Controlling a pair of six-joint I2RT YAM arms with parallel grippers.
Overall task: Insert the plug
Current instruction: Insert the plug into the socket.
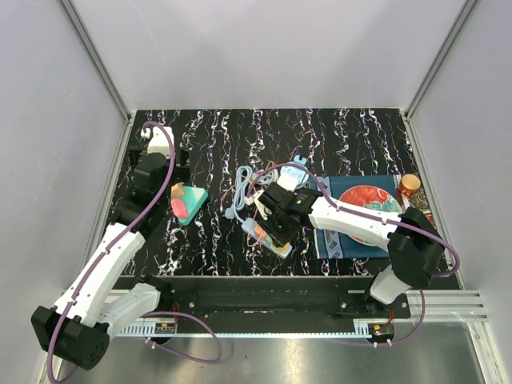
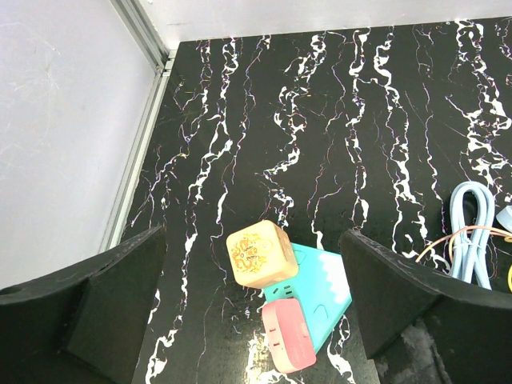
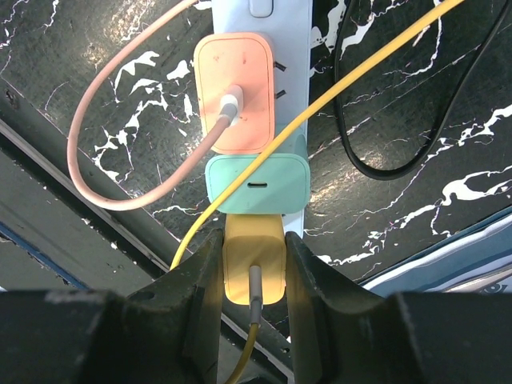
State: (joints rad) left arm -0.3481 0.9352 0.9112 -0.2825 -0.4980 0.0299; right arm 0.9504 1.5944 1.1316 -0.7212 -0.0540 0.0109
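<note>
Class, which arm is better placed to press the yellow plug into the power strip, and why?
The right: the right gripper grips the yellow plug at the power strip; the left gripper hangs open over a wooden cube.

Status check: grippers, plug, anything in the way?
Left gripper open. Right gripper shut on yellow plastic plug at pale-blue power strip, beside mint charger. Nothing blocking seen.

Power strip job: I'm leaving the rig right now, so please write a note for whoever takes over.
Left claw: open, above the toy blocks at the table's left.
Right claw: shut on the yellow plug adapter with its yellow cable, at the end of the pale blue power strip.
Done: orange adapter and mint adapter sit on the strip.
Left: cannot tell whether the yellow one is fully seated; press it home, then release.
</note>
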